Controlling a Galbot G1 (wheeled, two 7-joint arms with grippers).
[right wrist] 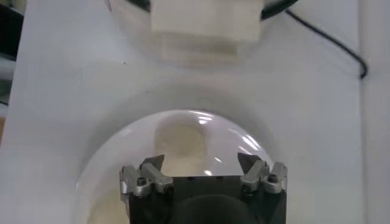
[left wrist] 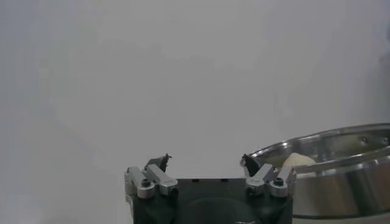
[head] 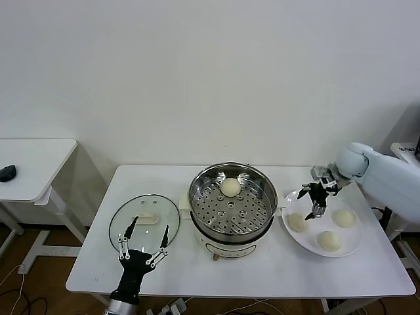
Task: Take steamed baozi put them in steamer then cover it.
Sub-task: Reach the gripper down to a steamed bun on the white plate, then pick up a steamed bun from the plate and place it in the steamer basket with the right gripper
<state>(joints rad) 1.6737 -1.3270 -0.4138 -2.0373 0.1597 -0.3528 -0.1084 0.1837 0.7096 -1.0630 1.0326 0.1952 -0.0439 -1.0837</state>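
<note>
Stainless-steel steamer [head: 232, 203] sits mid-table, one baozi [head: 230, 187] already on its perforated tray. Three baozi [head: 296, 222] wait on the white plate [head: 351, 247]; the right gripper [head: 314, 197] hangs spread above them, likely for the next pick. Left gripper [head: 144, 241] idles, released and empty, near the glass cover [head: 144, 218] lying flat.

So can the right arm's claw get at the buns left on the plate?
Probably yes: the right claw hangs open above the plate, over the nearest bun, with nothing between them.

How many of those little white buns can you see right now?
4: one bun inside the steamer, three on the white plate. None looks hidden.
</note>
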